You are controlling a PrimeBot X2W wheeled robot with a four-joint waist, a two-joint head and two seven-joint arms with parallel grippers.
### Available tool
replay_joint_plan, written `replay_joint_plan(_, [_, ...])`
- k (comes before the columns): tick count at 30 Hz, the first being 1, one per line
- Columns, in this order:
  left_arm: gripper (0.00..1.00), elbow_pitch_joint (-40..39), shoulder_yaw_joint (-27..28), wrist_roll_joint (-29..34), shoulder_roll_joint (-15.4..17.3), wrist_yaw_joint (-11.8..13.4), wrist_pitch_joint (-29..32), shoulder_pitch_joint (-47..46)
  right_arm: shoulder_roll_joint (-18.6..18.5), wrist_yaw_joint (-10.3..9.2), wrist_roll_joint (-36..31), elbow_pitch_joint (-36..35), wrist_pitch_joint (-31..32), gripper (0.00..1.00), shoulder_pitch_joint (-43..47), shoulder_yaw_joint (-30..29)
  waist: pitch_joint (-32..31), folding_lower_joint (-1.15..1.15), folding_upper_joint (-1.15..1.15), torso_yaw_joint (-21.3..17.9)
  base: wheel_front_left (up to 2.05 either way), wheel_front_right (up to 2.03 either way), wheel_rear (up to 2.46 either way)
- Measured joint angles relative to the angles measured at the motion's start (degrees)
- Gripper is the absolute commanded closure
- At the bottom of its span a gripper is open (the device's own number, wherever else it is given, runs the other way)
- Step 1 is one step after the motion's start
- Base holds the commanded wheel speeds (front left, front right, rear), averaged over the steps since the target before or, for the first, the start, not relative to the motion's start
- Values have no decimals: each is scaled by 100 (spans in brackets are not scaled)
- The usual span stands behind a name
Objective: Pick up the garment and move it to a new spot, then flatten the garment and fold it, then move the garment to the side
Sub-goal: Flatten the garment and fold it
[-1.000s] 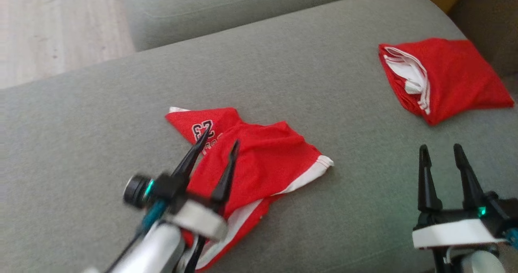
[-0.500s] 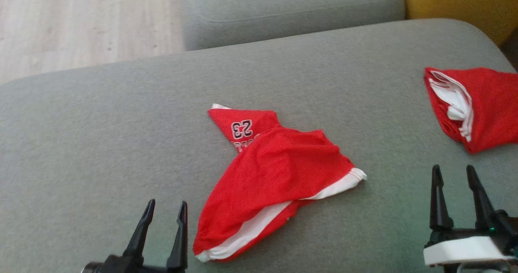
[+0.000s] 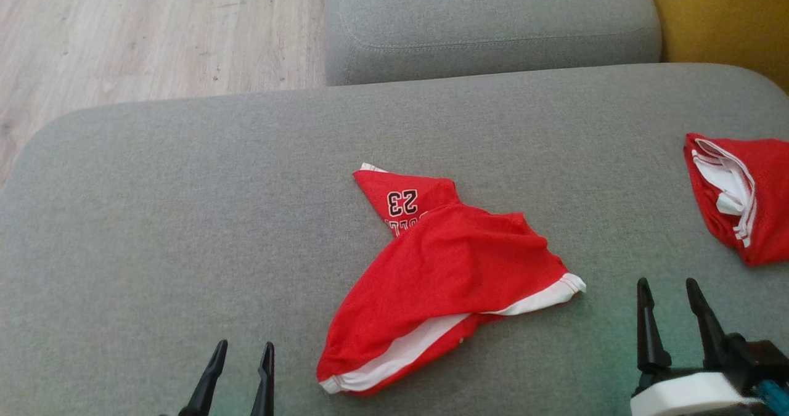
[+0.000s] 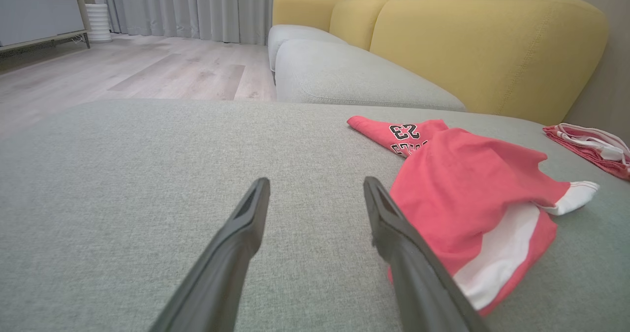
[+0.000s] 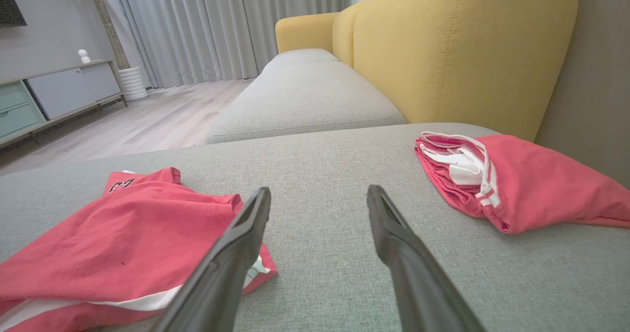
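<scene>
The red garment (image 3: 444,274) lies crumpled in the middle of the grey sofa seat (image 3: 185,219), showing white bands and a black 23. The left end effector (image 3: 245,344) and the right end effector (image 3: 667,281) are open and empty.

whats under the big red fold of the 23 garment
A white band pokes out beneath the fold; lettering below the 23 print is partly covered. Anything else underneath is hidden.

Rumpled red garment (image 3: 444,268), white-trimmed, number 23 on one corner, loose on the grey cushion (image 3: 185,219).
</scene>
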Motion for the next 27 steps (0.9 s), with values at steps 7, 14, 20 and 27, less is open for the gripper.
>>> replay_joint_plan(7, [0,220,175,135,-146,-190,1,-2,0,0,108,-1,0,0,-14,102,-24,0,0,-8,0,0,0])
replay_joint_plan(14, [0,16,90,-260,-136,-296,945,-7,-21,0,244,-152,13,0,-258,457,-39,0,0,-39,0,0,0])
replay_joint_plan(20, [0,-769,-214,-1363,-10,-394,2687,165,-490,0,467,-141,1235,0,-707,1027,118,1,0,-81,0,0,0])
replay_joint_plan(27, [0,-826,-419,-1725,271,-396,3422,305,-866,0,422,225,2271,0,-916,1511,388,1,0,-110,0,0,0])
